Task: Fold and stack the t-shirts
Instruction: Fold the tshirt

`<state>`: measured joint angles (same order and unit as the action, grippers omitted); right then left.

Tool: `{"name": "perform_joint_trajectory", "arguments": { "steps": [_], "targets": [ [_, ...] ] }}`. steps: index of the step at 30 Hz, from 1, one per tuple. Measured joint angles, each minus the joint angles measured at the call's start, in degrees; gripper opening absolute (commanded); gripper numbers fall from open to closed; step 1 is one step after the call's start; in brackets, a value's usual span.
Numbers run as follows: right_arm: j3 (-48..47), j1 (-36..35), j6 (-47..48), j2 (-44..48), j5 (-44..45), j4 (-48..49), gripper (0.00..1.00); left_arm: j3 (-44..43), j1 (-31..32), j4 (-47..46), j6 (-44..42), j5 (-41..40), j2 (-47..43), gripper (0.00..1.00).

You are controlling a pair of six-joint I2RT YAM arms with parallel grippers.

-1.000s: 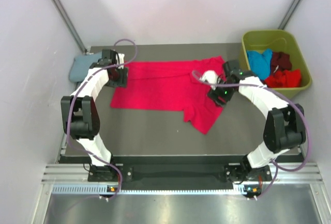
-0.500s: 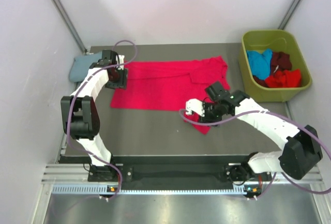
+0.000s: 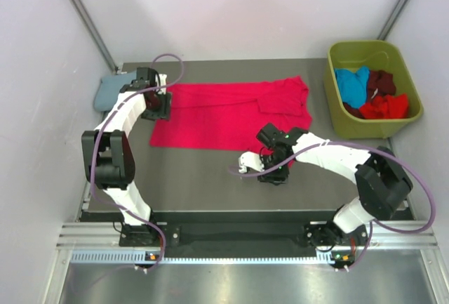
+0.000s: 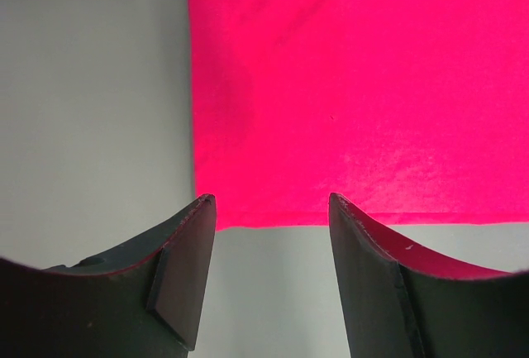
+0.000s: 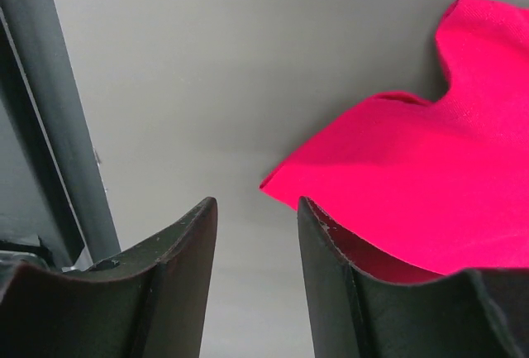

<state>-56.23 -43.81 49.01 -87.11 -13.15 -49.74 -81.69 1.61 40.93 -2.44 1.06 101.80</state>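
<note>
A crimson-red t-shirt (image 3: 224,111) lies spread flat across the back middle of the table. My left gripper (image 3: 160,105) is open at the shirt's left edge. In the left wrist view the shirt's hem (image 4: 355,85) lies just ahead of the gripper (image 4: 269,209), and bare table shows between the fingers. My right gripper (image 3: 270,172) is open, low over the shirt's near sleeve. In the right wrist view the sleeve corner (image 5: 413,168) lies straight ahead, between the fingertips. A dusty blue-grey t-shirt (image 3: 112,91) lies folded at the far left.
An olive-green bin (image 3: 365,45) at the back right holds a bright blue shirt (image 3: 351,85), a maroon one (image 3: 382,81) and a red one (image 3: 384,106). Walls close in on the left, back and right. A dark rail (image 5: 50,118) runs past the right gripper's left.
My right arm has swung from the shirt's collar at the back right down to its near sleeve at the front. The left arm has not moved.
</note>
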Motion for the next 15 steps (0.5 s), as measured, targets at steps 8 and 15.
{"name": "perform_joint_trajectory", "arguments": {
  "steps": [8,15],
  "targets": [
    [2.43,-0.17,-0.94,-1.92,0.22,0.90,0.44,-1.68,-0.61,0.24,0.02,-0.02,0.50,0.62],
    [3.93,-0.17,-2.36,-4.55,1.75,1.97,0.37,-1.77,-0.81,0.28,0.09,-0.02,0.83,0.62]
  ]
}}
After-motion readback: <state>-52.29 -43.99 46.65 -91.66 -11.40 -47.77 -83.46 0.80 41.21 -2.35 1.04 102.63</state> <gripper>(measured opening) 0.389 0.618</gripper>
